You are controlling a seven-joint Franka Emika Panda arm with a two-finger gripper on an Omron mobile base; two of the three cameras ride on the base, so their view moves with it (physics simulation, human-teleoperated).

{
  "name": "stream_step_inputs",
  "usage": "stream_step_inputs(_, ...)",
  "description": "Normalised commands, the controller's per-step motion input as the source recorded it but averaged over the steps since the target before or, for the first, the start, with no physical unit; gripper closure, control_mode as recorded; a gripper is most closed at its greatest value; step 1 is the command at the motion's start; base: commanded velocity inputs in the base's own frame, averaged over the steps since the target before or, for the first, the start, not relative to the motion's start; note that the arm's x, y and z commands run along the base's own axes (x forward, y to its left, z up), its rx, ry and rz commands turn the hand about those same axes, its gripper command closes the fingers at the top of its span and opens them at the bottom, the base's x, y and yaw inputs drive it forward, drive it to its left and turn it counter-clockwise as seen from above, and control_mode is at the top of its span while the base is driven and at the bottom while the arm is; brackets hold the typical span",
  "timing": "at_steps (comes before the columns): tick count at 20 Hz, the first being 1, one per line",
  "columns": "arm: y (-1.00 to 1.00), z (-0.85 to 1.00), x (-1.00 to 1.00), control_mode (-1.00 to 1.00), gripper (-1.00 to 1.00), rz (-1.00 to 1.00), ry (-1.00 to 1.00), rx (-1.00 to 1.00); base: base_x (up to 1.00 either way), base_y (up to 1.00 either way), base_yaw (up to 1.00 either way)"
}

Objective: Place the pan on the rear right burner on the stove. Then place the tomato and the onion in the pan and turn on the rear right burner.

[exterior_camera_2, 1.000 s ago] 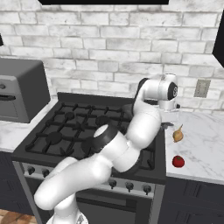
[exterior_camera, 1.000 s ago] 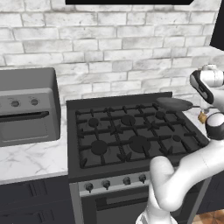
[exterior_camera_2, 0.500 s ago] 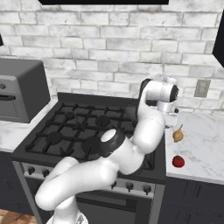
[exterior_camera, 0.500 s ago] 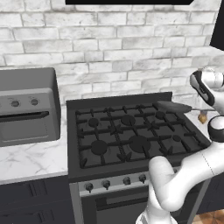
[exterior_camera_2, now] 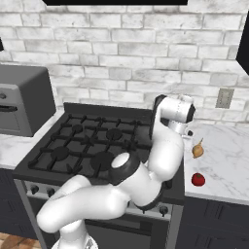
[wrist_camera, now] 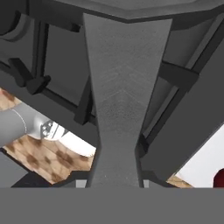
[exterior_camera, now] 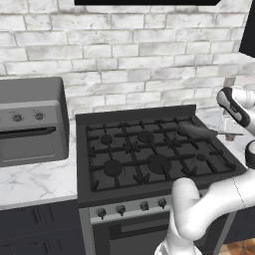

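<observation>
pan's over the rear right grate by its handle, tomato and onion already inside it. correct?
Not quite. The pan is at the rear right of the stove with its handle running up from the pincer, but the tomato and onion lie on the counter right of the stove, not in the pan. The right base view shows it.

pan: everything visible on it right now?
The small shallow round grey metal pan sits tilted over the stove's rear right grate bars, whether resting or just above I can't tell. Its thin straight handle points right toward the tool, which is shut on it. In the hand view the handle looks matte grey and widens toward the pan. Nothing is in it.
</observation>
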Motion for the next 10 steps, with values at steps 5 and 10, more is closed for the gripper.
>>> stream_step_inputs(5,0.31,-0.14,-0.19,-1.00,1.00,-0.06,0.00,-0.04,0.00,0.00,0.00)
stream_step_inputs(10,0.16,0.00,0.01,-1.00,1.00,-0.04,-0.02,-0.05,0.00,0.00,0.00)
